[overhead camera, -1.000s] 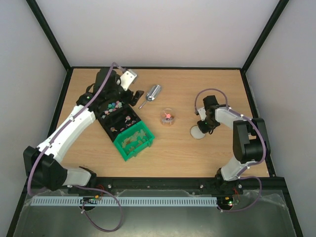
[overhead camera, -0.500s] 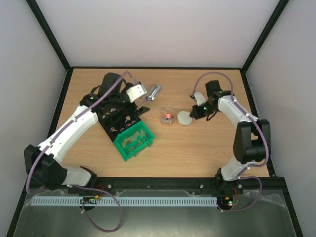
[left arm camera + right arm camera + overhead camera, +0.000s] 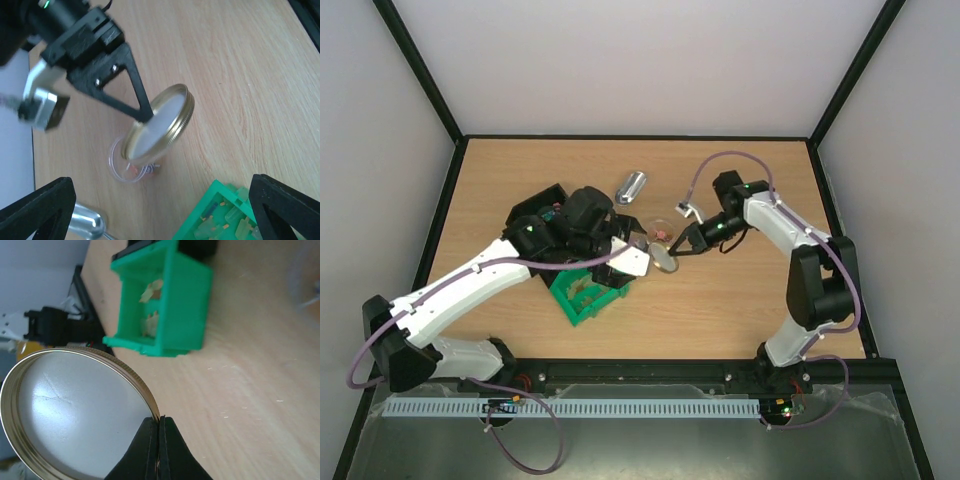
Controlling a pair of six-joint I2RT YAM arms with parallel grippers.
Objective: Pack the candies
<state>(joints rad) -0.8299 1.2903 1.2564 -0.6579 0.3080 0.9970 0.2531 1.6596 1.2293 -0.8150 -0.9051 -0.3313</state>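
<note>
Lid (image 3: 160,122) now tilted over clear cup (image 3: 124,169), rim between closed right jaws; left jaws wide, empty, near green bin (image 3: 180,300).

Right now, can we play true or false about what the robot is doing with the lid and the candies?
1. The right gripper pinches the round lid by its rim. True.
2. The lid lies flat on the table. False: it is held tilted in the air by the clear cup.
3. The green bin holds pale candies. True.
4. The left gripper holds the metal scoop. False: the scoop lies on the table, and that gripper is open and empty.
</note>
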